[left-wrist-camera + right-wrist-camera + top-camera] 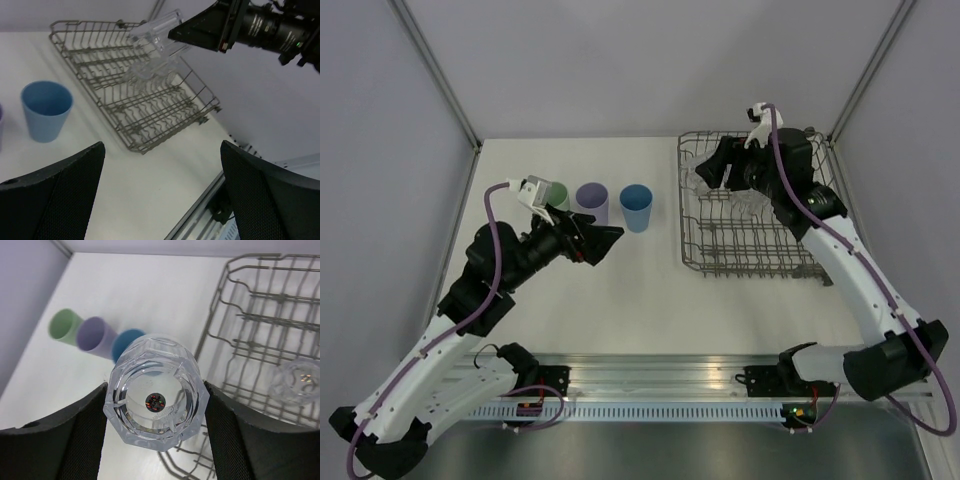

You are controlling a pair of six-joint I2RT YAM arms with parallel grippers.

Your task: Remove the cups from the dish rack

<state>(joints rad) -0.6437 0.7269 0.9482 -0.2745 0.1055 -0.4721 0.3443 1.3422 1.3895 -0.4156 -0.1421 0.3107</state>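
Observation:
My right gripper (pixel 156 405) is shut on a clear faceted cup (pixel 156 401) and holds it above the left edge of the grey wire dish rack (pixel 260 315); the held cup also shows in the left wrist view (pixel 160 35). Another clear cup (pixel 297 382) lies in the rack, and clear cups show among its tines (pixel 145 75). A mint green cup (pixel 557 195), a lavender cup (pixel 592 200) and a blue cup (pixel 636 207) stand upright in a row on the table, left of the rack (pixel 750 215). My left gripper (pixel 605 240) is open and empty, just in front of the pastel cups.
The white table is walled on the left, back and right. The rack sits close to the right wall. An aluminium rail (pixel 650 375) with the arm bases runs along the near edge. The right arm (pixel 840 250) reaches over the rack's right side.

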